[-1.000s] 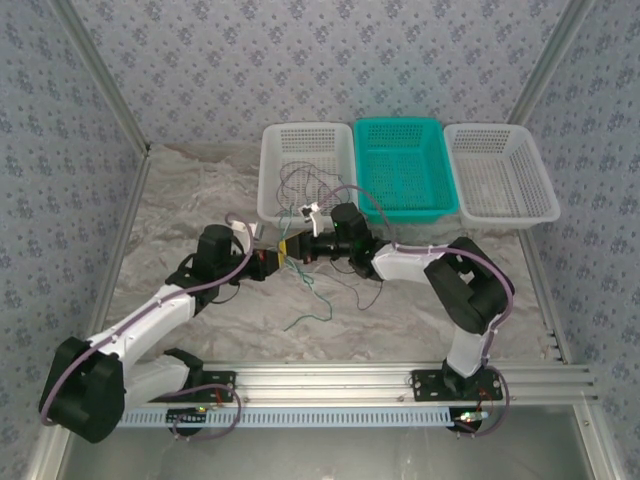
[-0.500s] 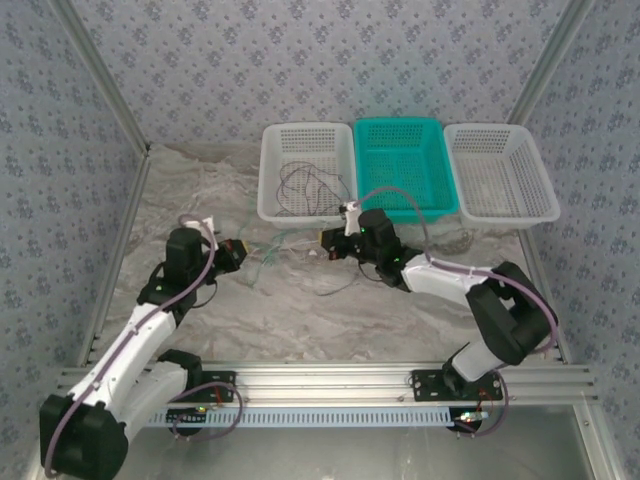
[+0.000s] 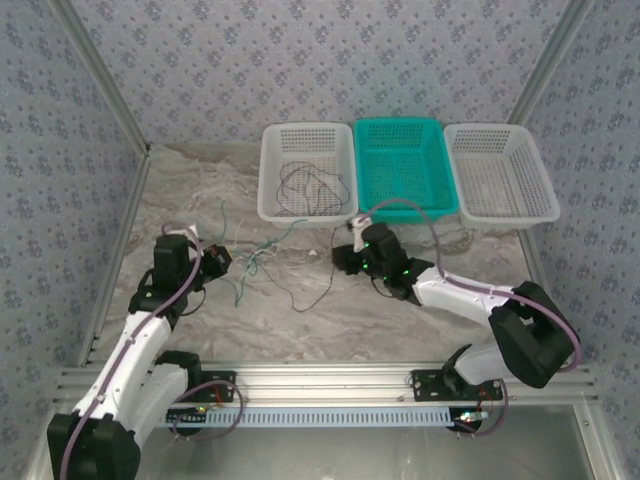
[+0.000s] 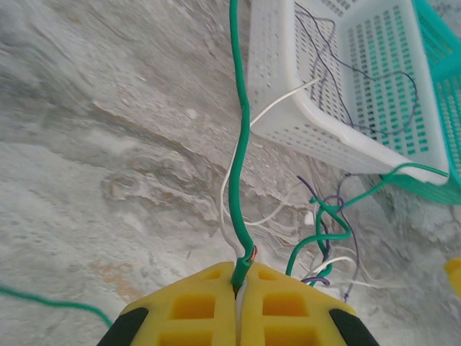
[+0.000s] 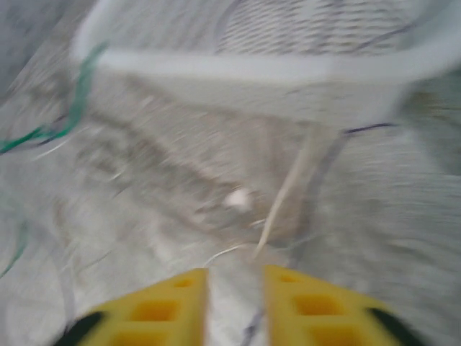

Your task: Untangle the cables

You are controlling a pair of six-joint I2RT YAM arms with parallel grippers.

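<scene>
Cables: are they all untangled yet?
Not yet. A few dark cables already lie in the left white basket. The left gripper is shut on a green cable. The right gripper is open, holding nothing. A knot of green, white and purple wires on the table remains to be separated.

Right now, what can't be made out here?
- Right wrist view: motion blur; wires by the white basket untraceable.
- Left wrist view: green cable, pinched by the left gripper, leaves the top edge.
- Top view: cable tangle too small to sort crossings.
</scene>
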